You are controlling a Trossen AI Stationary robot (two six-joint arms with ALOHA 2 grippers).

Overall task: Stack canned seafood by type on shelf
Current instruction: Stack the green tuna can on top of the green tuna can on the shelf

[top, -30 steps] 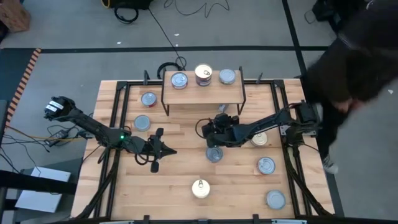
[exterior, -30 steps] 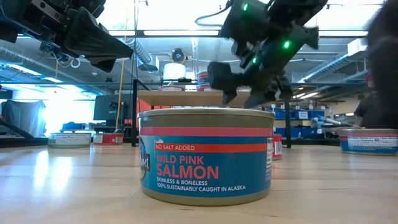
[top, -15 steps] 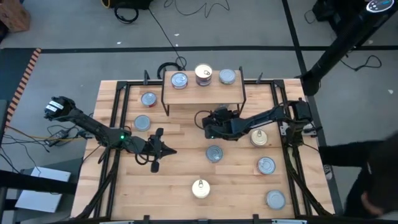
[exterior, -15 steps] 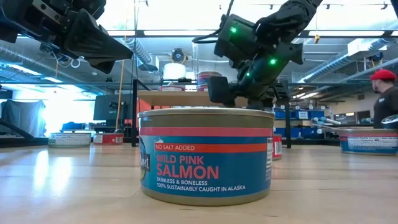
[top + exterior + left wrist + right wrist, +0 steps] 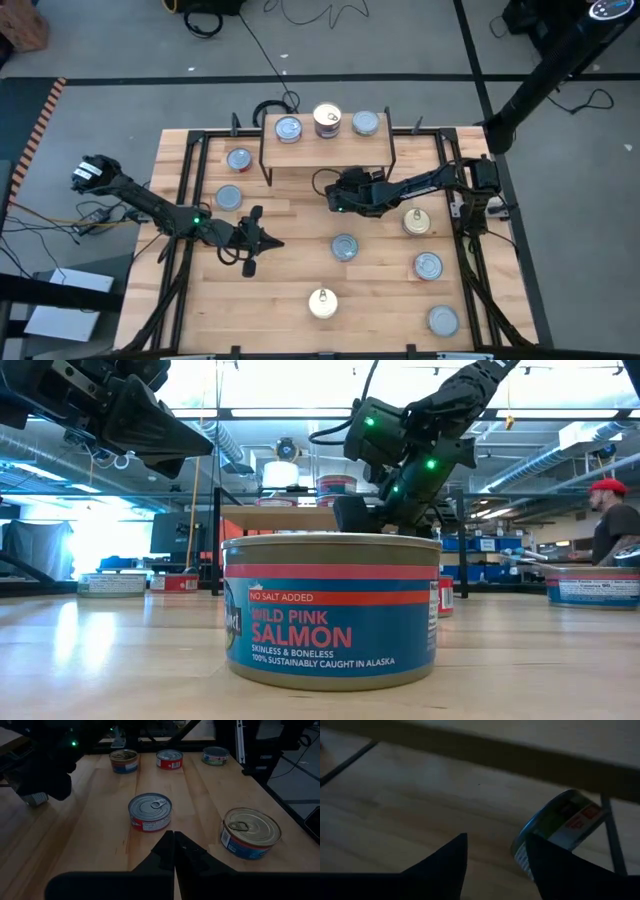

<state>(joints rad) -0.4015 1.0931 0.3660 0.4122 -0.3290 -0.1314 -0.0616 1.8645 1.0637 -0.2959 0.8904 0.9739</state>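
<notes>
The shelf [image 5: 325, 150] stands at the table's far edge with three tins on top [image 5: 327, 121]. My right gripper [image 5: 335, 196] is open and hovers just in front of the shelf. In its wrist view a green-labelled tin [image 5: 562, 832] sits on the table under the shelf, just beyond one finger. My left gripper [image 5: 268, 241] is shut and waits left of centre, pointing at a silver-topped tin [image 5: 344, 247] that stands on the table [image 5: 150, 811]. A blue salmon tin [image 5: 330, 610] fills the low view's foreground.
More tins stand on the table: two at far left [image 5: 238, 158] [image 5: 228, 197], a gold-topped one near the front [image 5: 322, 302], and three on the right [image 5: 414, 221] [image 5: 428, 266] [image 5: 443, 320]. A person in a red cap [image 5: 612, 520] stands beyond the table.
My right gripper has moved from above the middle silver-topped tin toward the table's far edge, to the shelf's front, and has sunk lower. That tin stayed where it was. A person beside the table's right edge has walked out of the high view.
</notes>
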